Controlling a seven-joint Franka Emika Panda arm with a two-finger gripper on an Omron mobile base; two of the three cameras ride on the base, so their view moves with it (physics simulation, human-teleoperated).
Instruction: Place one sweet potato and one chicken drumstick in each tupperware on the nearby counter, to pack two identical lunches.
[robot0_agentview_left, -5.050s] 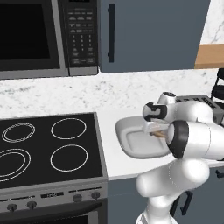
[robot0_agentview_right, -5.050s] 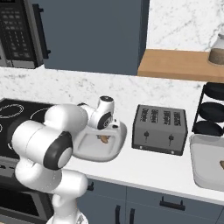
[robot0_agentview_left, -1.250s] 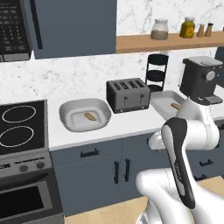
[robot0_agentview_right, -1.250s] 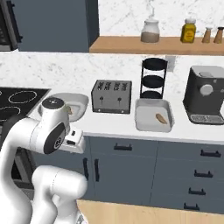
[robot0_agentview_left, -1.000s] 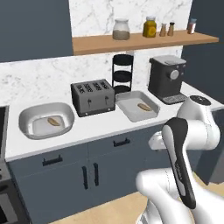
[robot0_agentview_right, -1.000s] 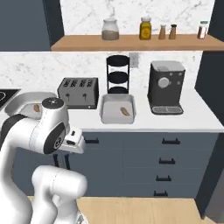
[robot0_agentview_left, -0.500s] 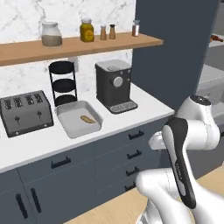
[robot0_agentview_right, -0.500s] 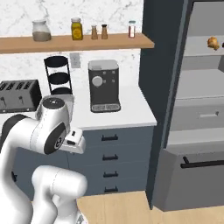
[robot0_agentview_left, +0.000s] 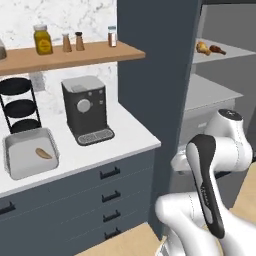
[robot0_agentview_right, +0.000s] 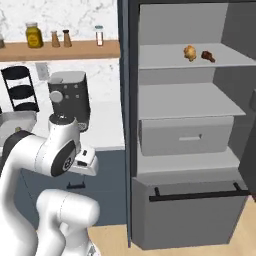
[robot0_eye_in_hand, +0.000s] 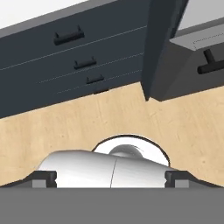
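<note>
Simulated kitchen, marble wall (robot0_agentview_left: 75, 17) and pale wood floor (robot0_eye_in_hand: 87, 118).
Dark blue-grey drawers (robot0_agentview_left: 100, 192) with black handles under a white surface (robot0_agentview_left: 110, 140); wooden shelf (robot0_agentview_left: 75, 54) carrying jars and shakers; black coffee machine (robot0_agentview_left: 85, 109); black tiered rack (robot0_agentview_left: 19, 102); tall open fridge (robot0_agentview_right: 185, 125) with grey shelves and drawers.
</note>
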